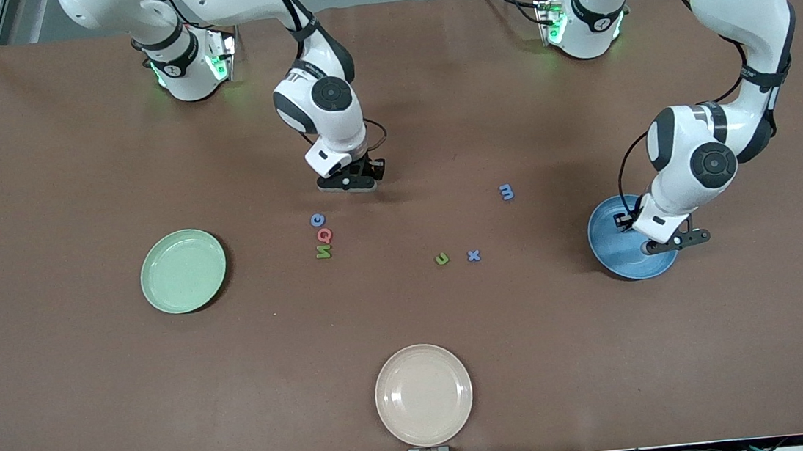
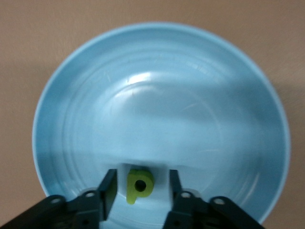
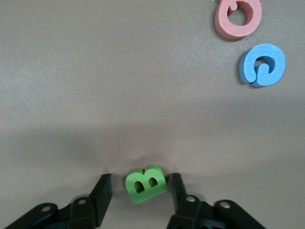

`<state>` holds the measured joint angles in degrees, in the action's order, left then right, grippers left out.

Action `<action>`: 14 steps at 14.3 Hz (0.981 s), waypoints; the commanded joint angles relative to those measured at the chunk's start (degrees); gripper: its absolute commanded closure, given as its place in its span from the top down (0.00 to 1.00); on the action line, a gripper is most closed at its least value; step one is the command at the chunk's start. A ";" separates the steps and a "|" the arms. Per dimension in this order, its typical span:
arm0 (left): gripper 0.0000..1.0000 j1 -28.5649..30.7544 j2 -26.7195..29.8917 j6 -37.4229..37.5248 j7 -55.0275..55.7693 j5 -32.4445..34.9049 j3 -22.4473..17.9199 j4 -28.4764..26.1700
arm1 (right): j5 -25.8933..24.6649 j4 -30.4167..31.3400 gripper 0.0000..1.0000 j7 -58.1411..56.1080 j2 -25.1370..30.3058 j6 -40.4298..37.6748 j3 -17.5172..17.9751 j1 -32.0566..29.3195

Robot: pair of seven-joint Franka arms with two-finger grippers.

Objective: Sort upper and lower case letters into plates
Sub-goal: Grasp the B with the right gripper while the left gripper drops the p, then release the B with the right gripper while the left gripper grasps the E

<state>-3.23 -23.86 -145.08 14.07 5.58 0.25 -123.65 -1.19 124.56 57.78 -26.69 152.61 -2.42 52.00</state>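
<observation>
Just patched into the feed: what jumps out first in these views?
The left hand sits over the round blue plate with a small green letter p between its open fingers. The right hand brackets a green letter B on the brown table, apart from the pink Q.

Open table between scattered letters (image 1: pixel 322 236)

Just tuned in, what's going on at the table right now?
Letter sorting is under way. The left tool is over the blue plate, fingers apart around a green p in it. The right tool brackets a green B on the table, not yet gripping. The blue G, pink Q, green N, u, x and m lie on the table; the green plate is empty.
</observation>
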 commanded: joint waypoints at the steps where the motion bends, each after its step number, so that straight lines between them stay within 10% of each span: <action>1: 1.00 -0.20 2.59 5.49 0.69 1.10 2.11 2.61 | -1.36 -0.28 0.41 1.19 -0.29 0.32 -0.04 -0.32; 4: 1.00 -0.20 4.25 15.85 3.14 1.01 5.71 8.15 | -1.18 -0.28 0.01 1.28 -0.21 0.06 -0.31 -1.11; 14: 1.00 -0.20 7.51 14.68 28.80 1.01 22.41 1.77 | -1.27 3.66 0.00 -15.74 12.78 -13.39 -0.31 -15.58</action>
<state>-3.97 -17.40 -126.35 39.50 5.58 20.64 -118.43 -1.33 123.60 47.38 -19.93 140.11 -3.54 41.35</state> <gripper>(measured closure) 0.000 0.630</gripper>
